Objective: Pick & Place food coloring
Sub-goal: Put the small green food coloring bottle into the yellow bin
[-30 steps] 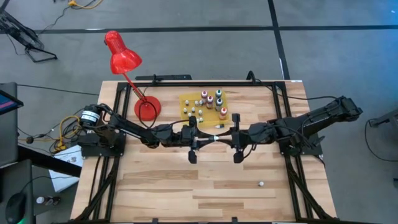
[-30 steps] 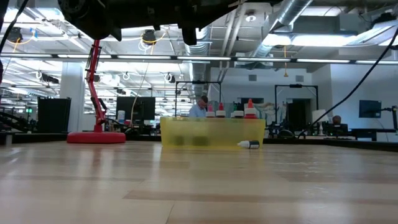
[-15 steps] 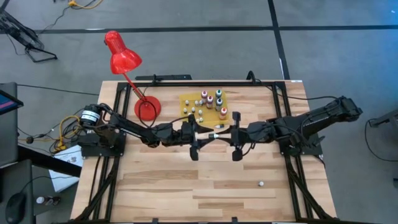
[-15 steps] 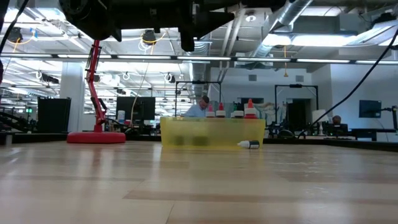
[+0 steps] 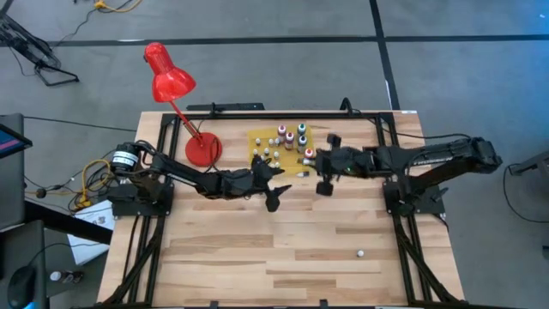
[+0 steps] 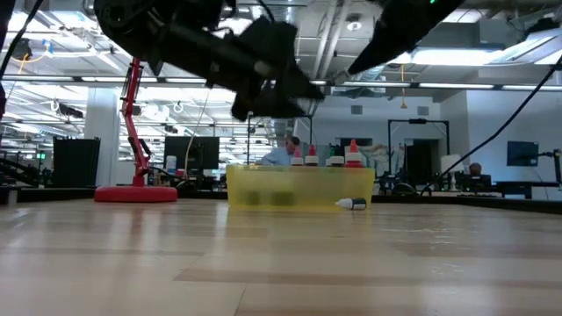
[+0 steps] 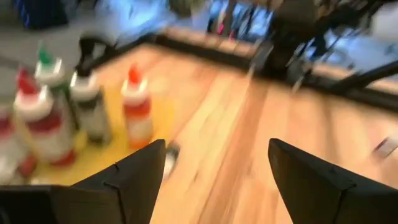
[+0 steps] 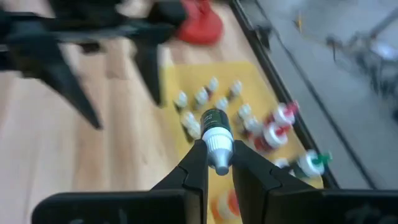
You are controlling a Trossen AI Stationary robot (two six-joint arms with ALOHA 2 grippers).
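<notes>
At the table's far left, seen from above, a red desk lamp stands with its round base on the wood, clear of the work and only lighting it. Moving right, the left gripper hovers just off the near edge of the yellow mat; its wrist view shows its two dark fingers spread wide with nothing between them, which suggests it has just handed a bottle to the right gripper and is drawing back.

Next comes the mat itself, where most of the food coloring bottles are gathered, upright and close together, so the mat looks like the collecting place. Right of the mat, the right gripper reaches in from the right side. Its own wrist view shows what the overhead picture cannot: the fingers are clamped on a small dark bottle with a white cap, held above the mat, probably about to be set down among the others.

Farther right and toward the table's near edge, a whitish dot lies alone on the wood, well apart from the mat; it may be another bottle, but it is too small to tell.

The table-level view adds one thing the overhead misses: a bottle lying on its side just beside the mat's right end. The left wrist view shows standing bottles with red, green and orange caps in close detail.
</notes>
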